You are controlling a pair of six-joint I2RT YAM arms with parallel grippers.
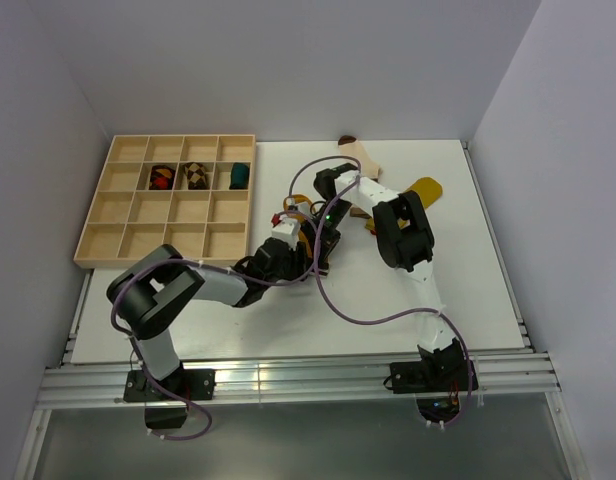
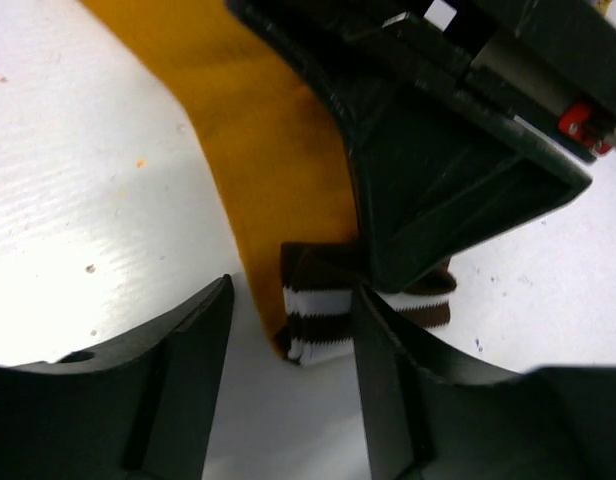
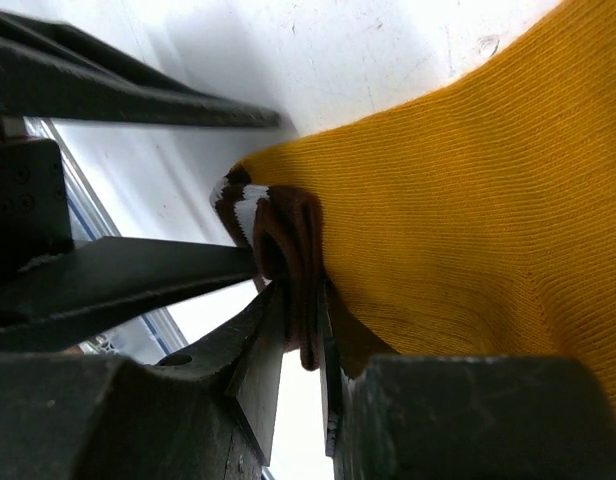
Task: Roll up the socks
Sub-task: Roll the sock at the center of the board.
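The mustard-orange sock [image 2: 258, 130] lies flat on the white table, its brown-and-white striped cuff [image 2: 318, 320] folded over. My right gripper [image 3: 303, 300] is shut on that cuff [image 3: 288, 250]; the sock's body [image 3: 468, 200] spreads beyond it. My left gripper [image 2: 293, 290] is open, its jaws standing either side of the cuff's edge without touching it. In the top view both grippers, left [image 1: 306, 240] and right [image 1: 323, 222], meet mid-table and hide most of this sock. A cream sock with a brown toe [image 1: 363, 152] lies at the back. A yellow-orange sock [image 1: 425, 188] lies right of the right arm.
A wooden compartment tray [image 1: 118, 240] stands at the back left. It holds a red-and-dark bundle [image 1: 161, 177], a brown-checkered bundle [image 1: 195, 176] and a teal bundle [image 1: 238, 176]. Purple cables loop over the table's middle [image 1: 333, 300].
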